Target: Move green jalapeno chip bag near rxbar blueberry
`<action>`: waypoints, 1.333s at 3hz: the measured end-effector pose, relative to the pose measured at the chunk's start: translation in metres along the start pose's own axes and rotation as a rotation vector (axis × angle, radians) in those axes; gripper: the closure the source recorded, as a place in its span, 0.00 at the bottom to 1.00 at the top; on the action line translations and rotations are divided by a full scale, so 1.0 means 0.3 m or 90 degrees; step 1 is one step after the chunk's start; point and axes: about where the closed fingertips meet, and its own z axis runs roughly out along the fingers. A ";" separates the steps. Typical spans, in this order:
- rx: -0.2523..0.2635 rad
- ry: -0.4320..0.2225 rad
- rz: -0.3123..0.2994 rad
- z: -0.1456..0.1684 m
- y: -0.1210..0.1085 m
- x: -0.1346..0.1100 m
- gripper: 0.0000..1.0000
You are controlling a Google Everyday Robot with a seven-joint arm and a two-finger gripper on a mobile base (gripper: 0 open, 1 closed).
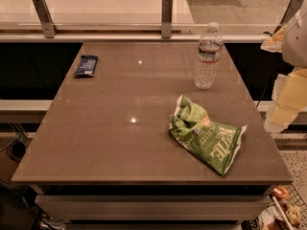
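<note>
Green jalapeno chip bag [207, 139]: lay flat on the near right part of the table [105, 128], one corner close to the front edge, nothing touching it.
Rxbar blueberry [86, 65]: sat at the far left corner of the same top, well apart from the bag, almost the whole diagonal away.
Water bottle [207, 56]: stood upright behind the bag on the right side, near it but not touching.
Gripper [284, 102]: hung off the right edge of the table, beside the bag and above the level of the top, holding nothing. Its fingers were wide apart.
How the bag would handle: to my eye light, soft and puffed with air. The foil looked crinkled and slick, and the chips inside would crush under a hard squeeze.
Where to take hold: I would have picked the bunched, crumpled end toward the table's middle, where the foil gathers into a ridge a pinch can bite. The flat printed face offers little to grip.
What could go wrong: a shallow pinch might slide off the foil, and a swing toward the bar that ran too far back could clip the bottle.
</note>
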 end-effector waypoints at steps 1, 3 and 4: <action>0.001 -0.004 0.003 0.002 -0.003 -0.002 0.00; -0.015 -0.040 0.079 0.126 -0.017 -0.016 0.00; -0.028 -0.052 0.111 0.215 -0.021 -0.057 0.00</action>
